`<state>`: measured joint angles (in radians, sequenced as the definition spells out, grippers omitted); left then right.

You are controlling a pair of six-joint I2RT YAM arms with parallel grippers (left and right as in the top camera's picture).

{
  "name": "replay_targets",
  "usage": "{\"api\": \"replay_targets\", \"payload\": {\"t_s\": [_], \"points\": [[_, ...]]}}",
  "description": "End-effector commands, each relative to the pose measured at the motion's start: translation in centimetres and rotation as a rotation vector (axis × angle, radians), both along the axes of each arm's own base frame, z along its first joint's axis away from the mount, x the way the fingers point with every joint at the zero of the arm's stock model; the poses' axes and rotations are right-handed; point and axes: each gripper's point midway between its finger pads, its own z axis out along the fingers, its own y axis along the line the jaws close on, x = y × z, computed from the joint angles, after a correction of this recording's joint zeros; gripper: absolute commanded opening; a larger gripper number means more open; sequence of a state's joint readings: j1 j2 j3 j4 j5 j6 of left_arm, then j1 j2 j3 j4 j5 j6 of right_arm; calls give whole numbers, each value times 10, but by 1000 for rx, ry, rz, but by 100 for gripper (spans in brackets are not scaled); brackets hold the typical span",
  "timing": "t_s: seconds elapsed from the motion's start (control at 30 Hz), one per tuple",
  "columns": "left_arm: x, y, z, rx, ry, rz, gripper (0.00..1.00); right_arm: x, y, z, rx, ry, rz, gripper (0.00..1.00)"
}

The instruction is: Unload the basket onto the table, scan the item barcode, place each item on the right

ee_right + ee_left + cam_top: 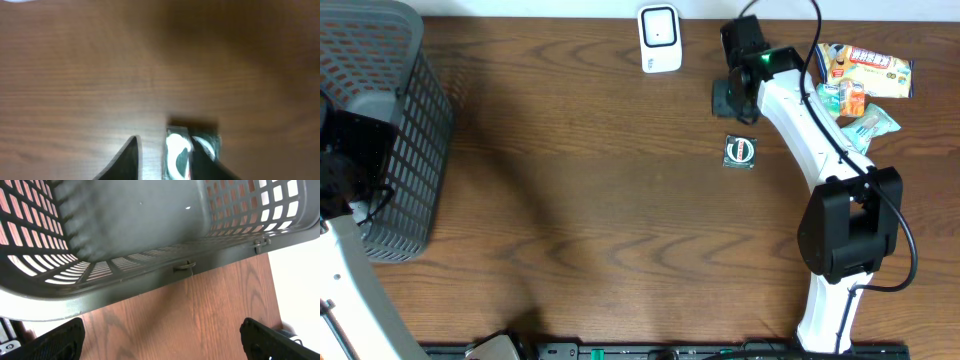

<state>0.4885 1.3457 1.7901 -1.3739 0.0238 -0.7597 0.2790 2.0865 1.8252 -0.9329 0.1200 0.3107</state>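
- A small, dark, flat packet with a round white mark (740, 151) is lying face up on the brown wooden desk (570, 200).
- The right claw (732, 98) is hanging near the packet and is not touching it.
- Its two fingers are standing a little apart and are gripping nothing. In the right wrist view, the packet is showing between them.
- The left claw (161, 326) is spread wide and is holding nothing. It is hanging over the rim of the grey plastic basket full of holes (150, 282).
- The white boxy scanner (659, 38) is sitting at the far edge of the desk, well apart from the packet.
- A pile of bright snack bags (865, 75) is lying off to the right.
- I am guessing the packet is light and thin, and that it is going to bend and crinkle if squeezed hard. It is looking shiny, so it may be slippery too.
- It is lying flat, so getting under it is looking tricky. Pinching it gently across two opposite edges is looking like the best hold.
- The packet is looking almost square, so I am not seeing a clear long side. Its edges are sitting a bit crooked to the desk edge.
- No barcode is showing on the top face, though the packet is too small to be sure. It may be hiding underneath.
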Motion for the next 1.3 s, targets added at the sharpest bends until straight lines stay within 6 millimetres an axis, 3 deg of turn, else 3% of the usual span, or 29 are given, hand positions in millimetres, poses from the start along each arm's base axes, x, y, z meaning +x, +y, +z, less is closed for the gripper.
{"api": "replay_targets", "payload": {"t_s": [0.0, 0.13, 0.23, 0.37, 0.47, 0.57, 0.63, 0.77, 0.97, 1.1, 1.27], "points": [[-1, 2, 0, 3, 2, 8, 98, 23, -4, 4, -37, -95, -14, 33], [-1, 2, 0, 3, 2, 8, 98, 38, -13, -16, -90, -128, -44, 33], [-1, 2, 0, 3, 2, 8, 97, 37, -11, -34, -85, -91, -37, 30], [-1, 2, 0, 3, 2, 8, 98, 25, -4, -62, -78, 1, 16, 18], [-1, 2, 0, 3, 2, 8, 97, 11, -6, -84, -102, 84, 27, 1], [-1, 2, 0, 3, 2, 8, 98, -4, -6, -99, -100, 161, 36, 1], [-1, 2, 0, 3, 2, 8, 98, -12, -1, -101, -67, 201, 54, 1], [-1, 2, 1, 4, 1, 8, 98, -46, 36, -103, 112, 337, 236, 1], [-1, 2, 0, 3, 2, 8, 98, -100, 42, -99, 159, 549, 277, 1], [-1, 2, 0, 3, 2, 8, 98, -110, 39, -89, 156, 584, 272, 1], [-1, 2, 1, 4, 1, 8, 98, -100, 37, -57, 171, 501, 262, 1]]}}
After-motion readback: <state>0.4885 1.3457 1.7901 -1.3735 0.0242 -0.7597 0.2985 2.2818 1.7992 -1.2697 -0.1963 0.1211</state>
